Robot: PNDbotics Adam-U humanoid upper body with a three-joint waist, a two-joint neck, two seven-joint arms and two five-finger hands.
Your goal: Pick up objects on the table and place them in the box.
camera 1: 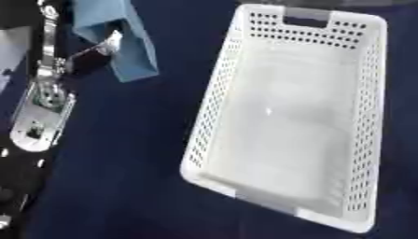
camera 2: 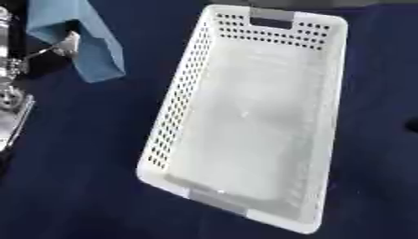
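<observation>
Left hand [camera 1: 100, 49], upper left of frame: fingers pinching long blue box-shaped object [camera 1: 130, 44], held clear of dark blue table surface [camera 1: 114, 177]. Silver-jointed left arm [camera 1: 41, 112] along left edge. Blue object long axis runs top of frame toward lower right, lower end pointing at frame centre. White perforated plastic basket [camera 1: 369, 93], centre-right, long axis top to bottom, slightly tilted; apart from object. Right hand unseen.
</observation>
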